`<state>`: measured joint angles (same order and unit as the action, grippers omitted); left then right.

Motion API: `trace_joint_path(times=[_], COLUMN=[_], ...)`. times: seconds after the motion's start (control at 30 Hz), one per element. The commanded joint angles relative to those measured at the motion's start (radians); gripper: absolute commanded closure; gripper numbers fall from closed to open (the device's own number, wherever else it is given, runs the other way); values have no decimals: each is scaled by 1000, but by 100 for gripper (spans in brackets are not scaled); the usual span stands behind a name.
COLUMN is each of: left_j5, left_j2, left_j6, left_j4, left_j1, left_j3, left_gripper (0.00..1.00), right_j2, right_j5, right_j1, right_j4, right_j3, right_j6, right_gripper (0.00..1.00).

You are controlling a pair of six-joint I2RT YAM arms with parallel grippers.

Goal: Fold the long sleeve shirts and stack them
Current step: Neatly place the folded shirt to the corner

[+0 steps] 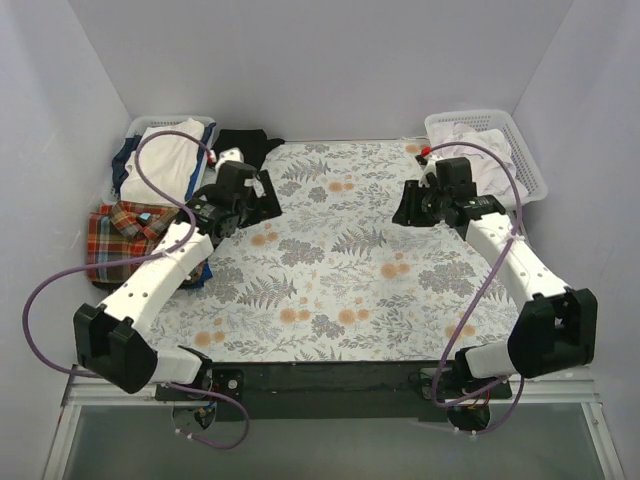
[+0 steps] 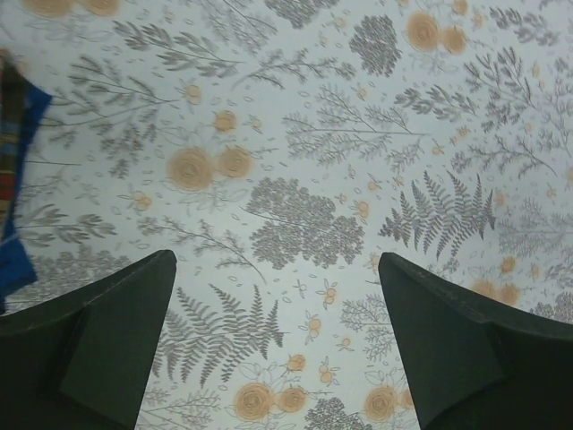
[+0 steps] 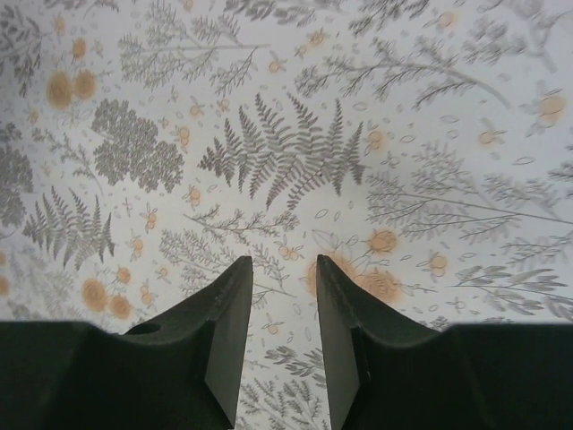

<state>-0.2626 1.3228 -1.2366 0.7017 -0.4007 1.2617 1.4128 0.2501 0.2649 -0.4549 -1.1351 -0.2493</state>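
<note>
A folded red-orange plaid shirt [image 1: 122, 236] lies at the table's left edge, and its edge, with some blue cloth, shows at the left of the left wrist view [image 2: 12, 170]. A black shirt [image 1: 246, 144] lies crumpled at the back, left of centre. My left gripper [image 1: 250, 198] hovers just right of the plaid shirt, open wide [image 2: 276, 258], with only the tablecloth between its fingers. My right gripper [image 1: 420, 206] hangs over the right part of the table with its jaws partly apart [image 3: 283, 260] and holding nothing.
A floral tablecloth [image 1: 340, 260] covers the table. A white basket [image 1: 140, 128] at the back left holds white and dark clothes. Another white basket [image 1: 528, 160] at the back right holds pale cloth. White walls close in on three sides.
</note>
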Motion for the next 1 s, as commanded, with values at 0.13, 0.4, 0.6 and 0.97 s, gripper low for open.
trace_joint_path(times=[0.13,0.4,0.6,0.97], left_j5=[-213,-302,-313,-323], left_j2=[140,196,168,98], left_j6=[-60,-30,15,85], left_j4=[-156,-212,-272,-326], left_j1=[-266,-371,-372,-372], left_j3=[-18,-41,-87,-143], left_gripper=[2,2,2,2], right_j2=[-244,-386,-377,-338], right_j5=[-374,-446,-436,-413], right_j1=[4,2,2,2], right_j4=[12,42,51,88], right_j3=[113,202,207,198], right_j6=[82,99,76,73], right_gripper=[57,57,57,57])
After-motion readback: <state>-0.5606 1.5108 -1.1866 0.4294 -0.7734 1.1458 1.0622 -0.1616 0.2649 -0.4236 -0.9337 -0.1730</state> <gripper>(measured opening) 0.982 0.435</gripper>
